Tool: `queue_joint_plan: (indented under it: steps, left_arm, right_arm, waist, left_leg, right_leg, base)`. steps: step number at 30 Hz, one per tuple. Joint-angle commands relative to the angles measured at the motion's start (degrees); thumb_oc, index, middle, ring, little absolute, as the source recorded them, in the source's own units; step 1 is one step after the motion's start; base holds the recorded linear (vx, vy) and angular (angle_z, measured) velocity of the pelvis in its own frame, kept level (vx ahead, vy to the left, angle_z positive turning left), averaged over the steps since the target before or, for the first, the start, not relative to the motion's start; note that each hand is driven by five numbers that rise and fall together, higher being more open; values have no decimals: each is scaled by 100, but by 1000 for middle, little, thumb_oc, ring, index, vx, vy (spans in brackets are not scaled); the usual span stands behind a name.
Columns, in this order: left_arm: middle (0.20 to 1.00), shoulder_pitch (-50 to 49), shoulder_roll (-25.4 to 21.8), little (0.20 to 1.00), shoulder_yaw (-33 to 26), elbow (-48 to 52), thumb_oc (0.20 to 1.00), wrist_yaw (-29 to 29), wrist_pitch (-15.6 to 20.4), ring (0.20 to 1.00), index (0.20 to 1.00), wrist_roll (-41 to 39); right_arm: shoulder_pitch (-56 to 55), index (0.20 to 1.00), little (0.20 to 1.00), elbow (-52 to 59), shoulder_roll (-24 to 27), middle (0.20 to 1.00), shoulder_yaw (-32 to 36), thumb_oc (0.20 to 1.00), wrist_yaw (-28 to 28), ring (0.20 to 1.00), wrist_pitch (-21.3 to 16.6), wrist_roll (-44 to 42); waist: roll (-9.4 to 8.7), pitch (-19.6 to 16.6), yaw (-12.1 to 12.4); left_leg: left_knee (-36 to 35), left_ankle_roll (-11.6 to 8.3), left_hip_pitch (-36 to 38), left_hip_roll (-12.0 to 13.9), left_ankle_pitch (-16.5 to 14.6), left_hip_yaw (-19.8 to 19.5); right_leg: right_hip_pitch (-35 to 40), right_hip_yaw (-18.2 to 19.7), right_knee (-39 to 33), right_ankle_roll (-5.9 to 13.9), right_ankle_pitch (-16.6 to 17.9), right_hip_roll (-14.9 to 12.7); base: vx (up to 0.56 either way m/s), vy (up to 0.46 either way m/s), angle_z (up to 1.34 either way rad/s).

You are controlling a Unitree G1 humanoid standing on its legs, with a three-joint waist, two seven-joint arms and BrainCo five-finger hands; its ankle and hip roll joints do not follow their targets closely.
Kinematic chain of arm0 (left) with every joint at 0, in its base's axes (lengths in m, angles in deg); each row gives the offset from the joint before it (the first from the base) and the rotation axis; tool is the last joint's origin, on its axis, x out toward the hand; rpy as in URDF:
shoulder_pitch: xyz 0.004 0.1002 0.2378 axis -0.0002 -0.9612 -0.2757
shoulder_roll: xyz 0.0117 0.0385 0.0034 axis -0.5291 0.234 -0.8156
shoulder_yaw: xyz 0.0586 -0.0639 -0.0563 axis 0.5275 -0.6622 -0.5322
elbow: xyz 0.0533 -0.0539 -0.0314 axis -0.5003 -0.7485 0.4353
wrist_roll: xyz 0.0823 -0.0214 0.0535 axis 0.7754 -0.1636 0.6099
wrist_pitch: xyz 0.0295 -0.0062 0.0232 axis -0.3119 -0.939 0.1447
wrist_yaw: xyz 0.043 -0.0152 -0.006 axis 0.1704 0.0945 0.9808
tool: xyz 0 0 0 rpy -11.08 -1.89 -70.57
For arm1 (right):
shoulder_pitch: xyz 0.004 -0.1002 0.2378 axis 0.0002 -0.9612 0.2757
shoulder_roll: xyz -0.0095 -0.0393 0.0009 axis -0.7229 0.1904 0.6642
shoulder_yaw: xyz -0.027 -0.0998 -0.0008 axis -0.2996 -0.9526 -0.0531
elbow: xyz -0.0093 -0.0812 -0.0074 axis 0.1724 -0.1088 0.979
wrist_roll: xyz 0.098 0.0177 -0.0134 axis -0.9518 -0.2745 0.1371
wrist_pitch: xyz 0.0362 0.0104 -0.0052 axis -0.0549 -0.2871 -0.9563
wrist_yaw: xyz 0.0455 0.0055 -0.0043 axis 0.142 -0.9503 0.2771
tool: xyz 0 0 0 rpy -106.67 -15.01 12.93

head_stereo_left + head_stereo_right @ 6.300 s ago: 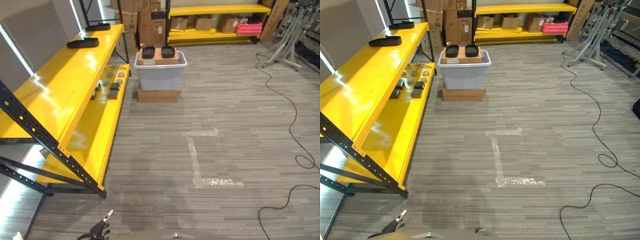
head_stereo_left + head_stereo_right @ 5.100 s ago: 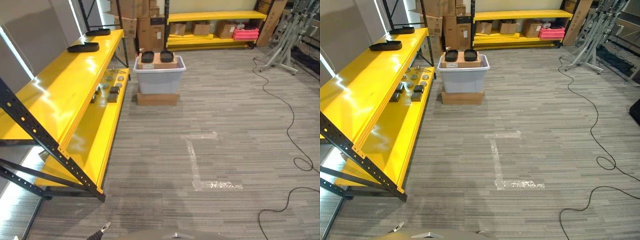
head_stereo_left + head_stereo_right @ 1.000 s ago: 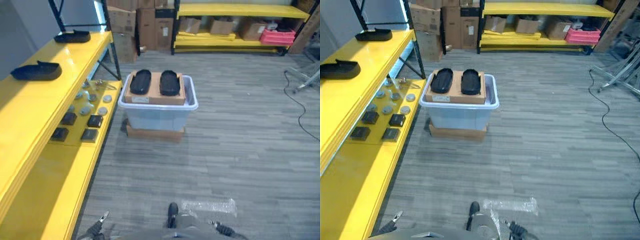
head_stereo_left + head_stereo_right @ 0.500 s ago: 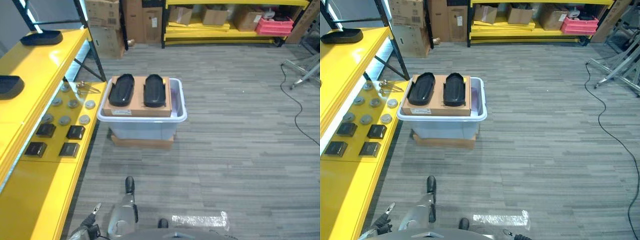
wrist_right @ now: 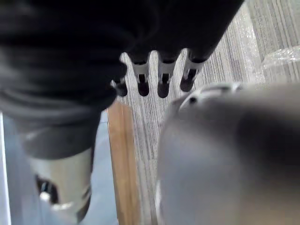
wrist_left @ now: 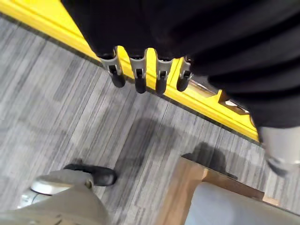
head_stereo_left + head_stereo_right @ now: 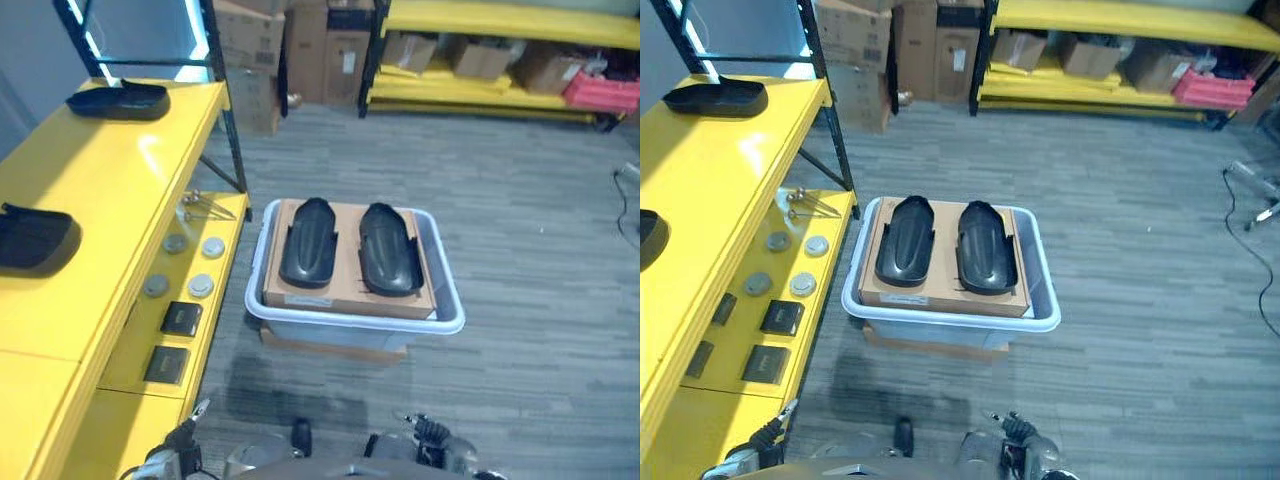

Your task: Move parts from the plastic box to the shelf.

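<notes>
A grey plastic box (image 7: 452, 321) stands on a flat cardboard base (image 7: 330, 347) on the floor straight ahead. A cardboard box sits inside it and carries two black moulded parts (image 7: 307, 242) (image 7: 389, 248) side by side. The yellow shelf (image 7: 120, 190) runs along the left; its upper level holds two more black parts (image 7: 118, 100) (image 7: 35, 238). My left hand (image 7: 175, 455) hangs low by the shelf's edge with straight fingers (image 6: 138, 75) and holds nothing. My right hand (image 7: 435, 445) hangs low in front of the box, its fingers (image 5: 161, 79) relaxed and empty.
The shelf's lower level carries round metal discs (image 7: 190, 265), black square blocks (image 7: 175, 340) and a small metal tool (image 7: 205, 205). Stacked cardboard boxes (image 7: 290, 40) and a second yellow rack (image 7: 480, 85) with boxes and a red crate (image 7: 600, 90) stand at the back.
The camera has come closer to the plastic box, which now looks larger and sits in the middle. Both hands stay low and empty.
</notes>
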Motion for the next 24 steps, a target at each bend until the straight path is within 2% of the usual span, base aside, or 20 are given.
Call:
queue_joint_plan:
  steps: [1,5,8,15,22,24]
  left_arm:
    - [1000,-111,-115,1000,-251,145,1000,110,-44,1000,1000,-289]
    - [1000,-152,9,1000,-296,42,1000,83,-19,1000,1000,-153]
    - [1000,-305,86,1000,-335,-77,1000,-19,42,1000,1000,233]
    - [1000,-360,59,1000,-330,-68,1000,-126,61,1000,1000,233]
    - [1000,-386,41,1000,-302,-59,1000,-85,-6,1000,1000,369]
    - [1000,-423,23,1000,-298,-18,1000,-50,-27,1000,1000,392]
  right_arm:
    - [-130,1000,1000,-102,60,1000,-70,1000,-29,1000,-75,109]
    - [-130,1000,1000,-128,91,1000,-2,1000,17,1000,-47,194]
    - [-177,1000,1000,-200,124,1000,113,1000,129,1000,98,113]
    - [-250,1000,1000,-380,107,1000,259,1000,194,1000,104,117]
    - [-243,1000,1000,-390,106,1000,403,1000,444,1000,-305,-420]
    - [-197,1000,1000,-94,159,1000,560,1000,558,1000,-756,-1247]
  waist:
    - [-253,67,38]
    - [-333,-56,90]
    - [-374,-221,114]
    - [-333,-324,90]
    - [-321,-359,96]
    - [-315,-370,94]
  left_leg:
    - [463,-132,-506,477,-263,-88]
    - [206,-273,-370,567,-143,-124]
    - [-130,-383,-127,656,-74,-115]
    - [-347,-427,36,756,-64,-5]
    - [-399,-454,110,798,-71,25]
    - [-436,-474,157,828,-46,66]
  right_leg:
    - [568,204,-711,159,1265,-107]
    - [963,84,-1335,199,1211,-20]
    - [1229,10,-1727,188,1201,50]
    - [1308,-64,-1802,172,1136,97]
    - [1352,-129,-1852,175,1133,132]
    - [1400,-158,-1880,180,1141,140]
  base:
    - [32,-231,53]
    - [78,-112,51]
    - [102,-66,-42]
    - [19,-28,-16]
    - [5,-39,3]
    - [27,-60,17]
